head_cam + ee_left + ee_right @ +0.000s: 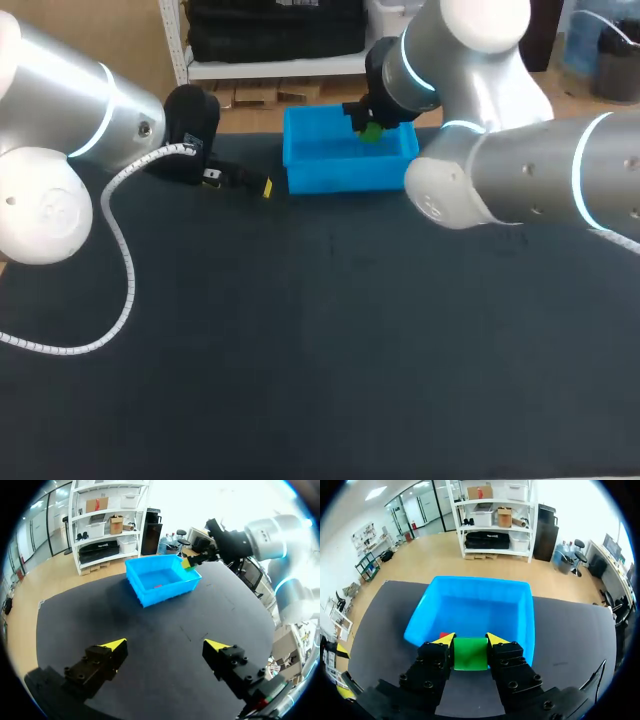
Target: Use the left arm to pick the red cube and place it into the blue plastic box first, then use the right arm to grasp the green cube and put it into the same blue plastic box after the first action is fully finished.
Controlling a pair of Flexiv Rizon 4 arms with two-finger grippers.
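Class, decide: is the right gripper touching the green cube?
Touching. The right wrist view shows the right gripper clamping the green cube between its fingers, one against each side.

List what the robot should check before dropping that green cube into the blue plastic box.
1. Small red cube already lying in the open blue plastic box: ok.
2. Left gripper open, empty, away from the box: ok.
3. Right gripper shut on the small green cube: ok.
4. Green cube above the box's inside, past its rim: cannot tell; the wrist views show it near the edge.
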